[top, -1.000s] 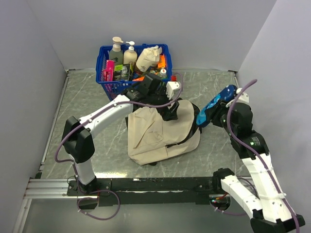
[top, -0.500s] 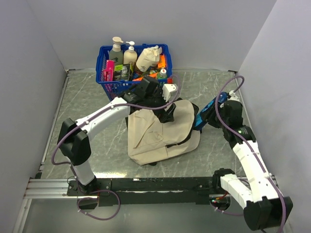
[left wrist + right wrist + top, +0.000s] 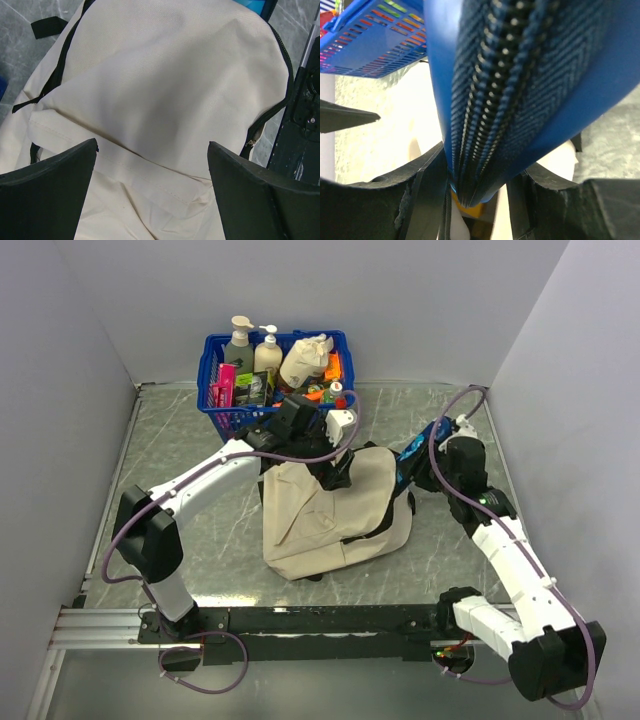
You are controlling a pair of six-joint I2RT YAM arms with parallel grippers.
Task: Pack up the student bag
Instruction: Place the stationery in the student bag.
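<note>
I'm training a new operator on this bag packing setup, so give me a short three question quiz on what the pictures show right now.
1. True or false: the left arm's fingers stand open over the student bag.
2. What do the right arm's fingers hold? A a pump bottle; B a blue zippered case; C a bag strap.
3. Fill in: the blue basket stands at the table's ___ edge.
Key: 1 true; 2 B; 3 far.
</note>
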